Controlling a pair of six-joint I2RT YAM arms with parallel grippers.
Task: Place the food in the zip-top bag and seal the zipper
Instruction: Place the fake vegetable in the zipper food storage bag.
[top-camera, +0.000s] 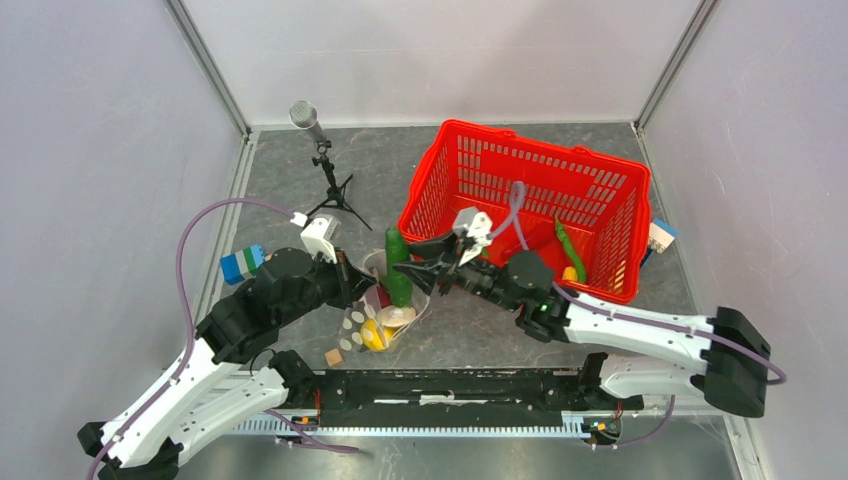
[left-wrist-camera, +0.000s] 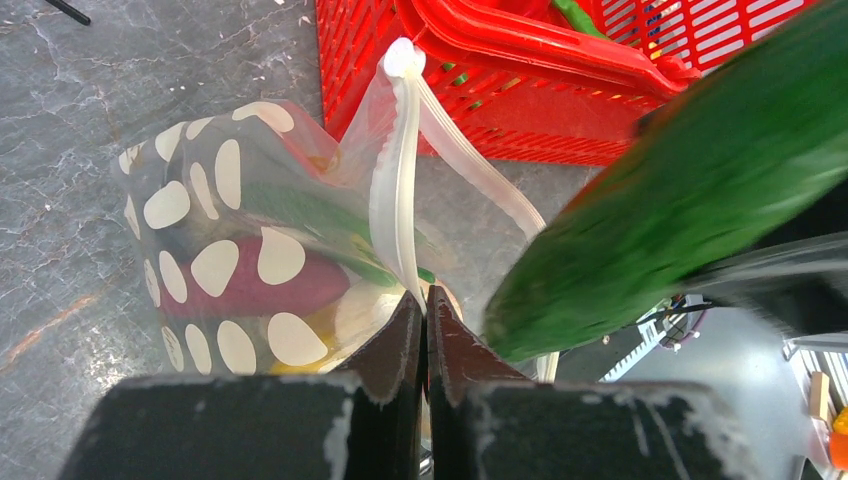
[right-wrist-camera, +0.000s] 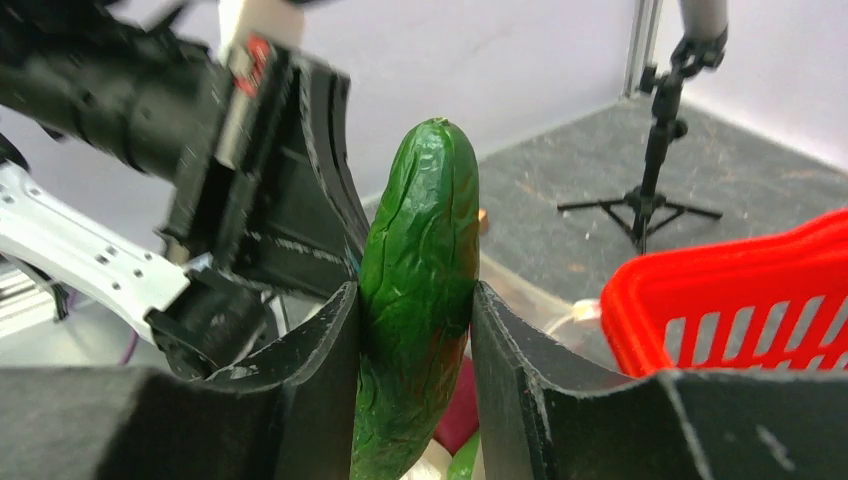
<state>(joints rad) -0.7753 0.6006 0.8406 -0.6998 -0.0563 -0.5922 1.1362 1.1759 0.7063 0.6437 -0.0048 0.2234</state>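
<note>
The zip-top bag, clear with white dots, stands open on the table with a magenta aubergine and yellow and white food inside. My left gripper is shut on its white zipper, holding the mouth edge up. My right gripper is shut on a long green cucumber-like food, which it holds upright. In the top view this green food stands with its lower end in the bag mouth, right beside the left gripper and right gripper.
A red mesh basket stands just behind the bag, with a green pod and a yellow piece in it. A microphone stand is at the back left. Blue-green blocks and a wooden cube lie near the left arm.
</note>
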